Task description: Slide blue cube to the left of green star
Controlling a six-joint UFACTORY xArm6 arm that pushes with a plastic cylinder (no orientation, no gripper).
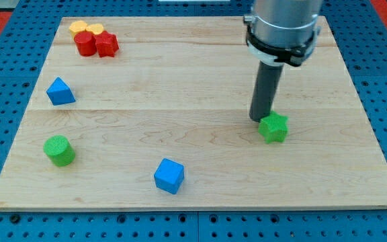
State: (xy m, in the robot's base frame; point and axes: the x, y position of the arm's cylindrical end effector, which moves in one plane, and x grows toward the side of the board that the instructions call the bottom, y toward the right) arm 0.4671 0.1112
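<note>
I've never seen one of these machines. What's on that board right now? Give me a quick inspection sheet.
Surface: wooden board on blue pegboard.
Job's things: blue cube near the view's bottom; green star right of centre, far from the cube.
Clutter: blue triangular block, green cylinder, red blocks and yellow blocks clustered top left.
Pincer: none; my tip sits at the star's upper left edge.
Cables: nothing seen.
Surroundings: red strip at the view's top corners.

A broad grey metal cylinder with a white ring and black collar narrows into a straight dark rod ending in my tip (259,119).
</note>
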